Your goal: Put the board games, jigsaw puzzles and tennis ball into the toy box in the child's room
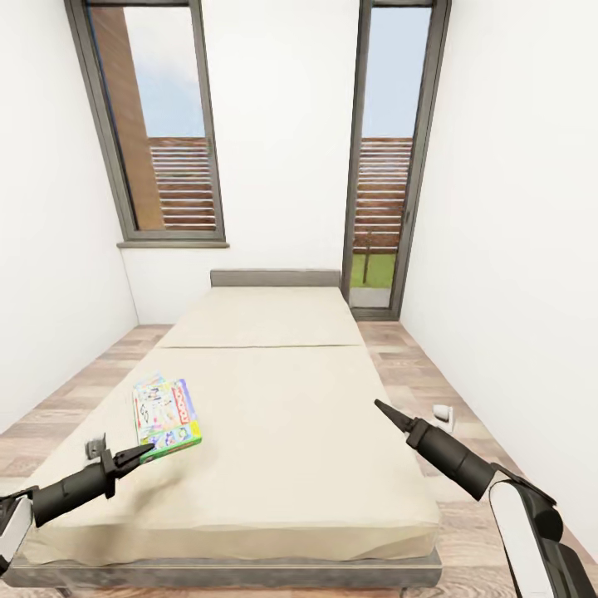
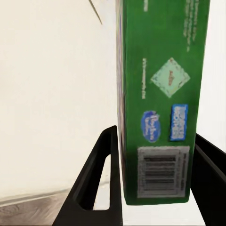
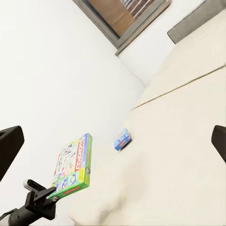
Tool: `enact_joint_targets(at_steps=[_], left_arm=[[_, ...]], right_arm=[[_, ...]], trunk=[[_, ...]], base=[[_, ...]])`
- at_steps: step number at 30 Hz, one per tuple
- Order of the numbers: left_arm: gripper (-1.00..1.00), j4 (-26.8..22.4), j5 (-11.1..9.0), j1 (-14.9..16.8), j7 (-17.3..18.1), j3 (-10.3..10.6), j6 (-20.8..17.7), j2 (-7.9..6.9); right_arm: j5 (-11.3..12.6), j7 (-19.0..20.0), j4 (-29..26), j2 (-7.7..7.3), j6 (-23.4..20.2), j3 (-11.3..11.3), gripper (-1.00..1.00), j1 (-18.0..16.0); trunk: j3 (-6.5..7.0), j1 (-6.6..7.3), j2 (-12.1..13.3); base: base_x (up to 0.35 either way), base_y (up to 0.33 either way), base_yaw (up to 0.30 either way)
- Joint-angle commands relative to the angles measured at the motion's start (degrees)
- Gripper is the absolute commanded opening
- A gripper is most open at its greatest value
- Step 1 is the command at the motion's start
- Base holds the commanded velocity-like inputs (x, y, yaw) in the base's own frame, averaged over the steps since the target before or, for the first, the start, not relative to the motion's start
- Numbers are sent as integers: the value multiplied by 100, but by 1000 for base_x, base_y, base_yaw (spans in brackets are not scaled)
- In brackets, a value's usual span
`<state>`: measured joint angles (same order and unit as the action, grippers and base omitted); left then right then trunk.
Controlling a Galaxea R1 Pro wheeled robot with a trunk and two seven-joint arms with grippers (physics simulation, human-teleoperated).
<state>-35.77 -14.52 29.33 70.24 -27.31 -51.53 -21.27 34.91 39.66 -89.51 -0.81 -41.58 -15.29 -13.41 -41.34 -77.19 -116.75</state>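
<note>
1. The long white-green printed board game box (image 1: 166, 418) is held in the left gripper (image 1: 143, 453), jaws closed on its edge, lifted above the beige bed (image 1: 291, 432).
2. A small blue square game box (image 3: 122, 139) is seen lying on the bed.
3. The right gripper (image 1: 387, 413) is held over the bed, jaws wide apart with nothing in them.

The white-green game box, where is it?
The white-green board game is held in the left gripper, over the bed's left side, in front of the small blue game.

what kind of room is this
Most likely a bedroom, probably a child's: a low bed with a beige cover takes up most of the wood-plank floor, tall dark-framed windows break white walls, and the left gripper holds a colourful board game.
</note>
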Motion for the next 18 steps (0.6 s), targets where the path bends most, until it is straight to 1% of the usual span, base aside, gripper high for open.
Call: enact_joint_targets(at_steps=[1,2,3,6,7,10,15,18], left_arm=[[-100,-67,26,3,159,180,-47,-29],[-100,-94,30,4,213,259,-56,-46],[-100,-144,32,4,296,384,-70,-90],[-100,-225,25,5,403,541,-86,-193],[-100,-235,25,6,415,557,-89,-205],[-100,-264,24,15,462,608,-100,-256],[-100,-272,30,20,480,620,-103,-268],[-100,-272,35,20,478,622,-103,-276]], right_arm=[[24,-49,0,3,32,9,100,-4],[28,-67,1,3,56,28,100,-4],[31,-95,4,3,93,87,100,-4],[18,-121,6,2,196,238,100,-4],[17,-124,5,2,234,257,100,-4],[24,-148,4,2,597,324,100,-4],[34,-147,9,2,757,409,100,-4],[39,-144,12,7,776,423,100,-4]], trunk=[[12,23,39],[30,45,79],[48,67,119],[102,133,239],[120,155,280],[174,221,400],[264,331,600],[317,397,721]], base=[[0,0,0],[0,0,0],[0,0,0],[0,0,0],[0,0,0],[0,0,0],[0,0,0],[0,0,0]])
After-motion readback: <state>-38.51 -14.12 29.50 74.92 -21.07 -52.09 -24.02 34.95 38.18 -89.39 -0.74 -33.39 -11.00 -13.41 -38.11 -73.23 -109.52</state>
